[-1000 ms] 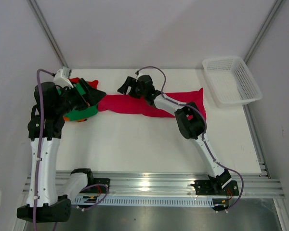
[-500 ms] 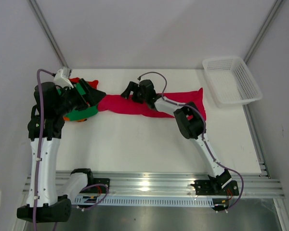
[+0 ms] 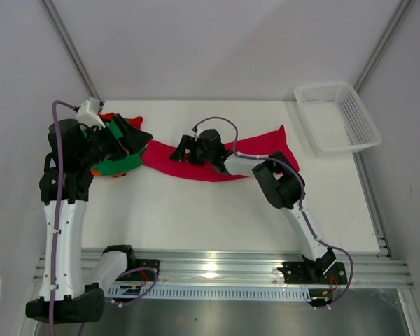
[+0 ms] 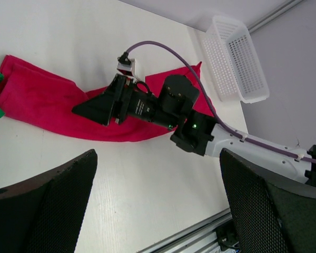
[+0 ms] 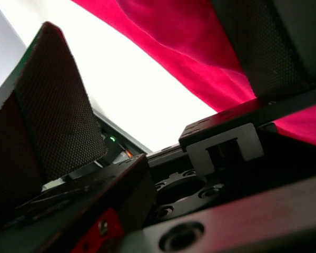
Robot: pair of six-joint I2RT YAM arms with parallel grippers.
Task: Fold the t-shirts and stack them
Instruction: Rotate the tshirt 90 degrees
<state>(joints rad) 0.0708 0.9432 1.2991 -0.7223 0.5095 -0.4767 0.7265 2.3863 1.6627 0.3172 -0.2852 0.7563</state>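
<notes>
Hovering low over long crimson-red cloth t-shirt (image 3: 196, 159): right gripper (image 3: 182, 148), jaws spread wide, nothing gripped. Shirt lies bunched in strip across far-middle of white table (image 3: 196, 210), left end beside pile of green, orange, red t-shirts (image 3: 115, 162). Left gripper (image 3: 134, 136) fully spread, empty, above pile. White plastic mesh basket (image 3: 336, 115) well apart, far right. Risk: closing on thick bunched ridge likely catches several layers, so shirt lifts twisted, not flat. Dragging leftward may disturb pile.
</notes>
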